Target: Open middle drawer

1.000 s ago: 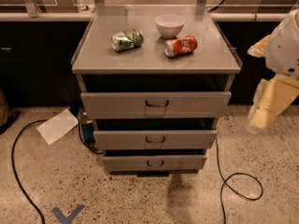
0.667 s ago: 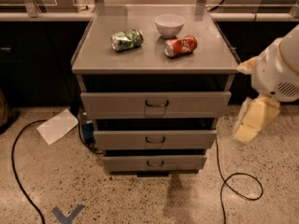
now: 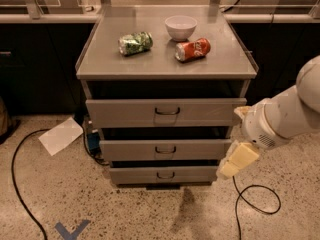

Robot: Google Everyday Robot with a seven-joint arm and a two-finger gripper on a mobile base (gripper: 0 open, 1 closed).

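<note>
A grey metal cabinet [image 3: 165, 69] holds three drawers stacked one above another. The middle drawer [image 3: 200, 150] is the second one, a flat grey front with a small dark wire handle [image 3: 165, 149]. Its front sits set back under the top drawer [image 3: 125, 114] and above the bottom drawer [image 3: 130, 175]. My gripper [image 3: 237, 160], cream-coloured on the end of a white arm [image 3: 285, 116], hangs at the right end of the middle drawer's front, level with it and reaching down towards the bottom drawer. It holds nothing that I can see.
On the cabinet top lie a green can [image 3: 135, 43], a white bowl [image 3: 180, 27] and a red can [image 3: 193, 49]. A sheet of paper [image 3: 61, 135] and black cables [image 3: 252, 199] lie on the floor. Dark counters stand behind.
My arm and gripper have swung left and down, from beside the cabinet's right side to the right end of the middle drawer's front. The drawers have not moved.
</note>
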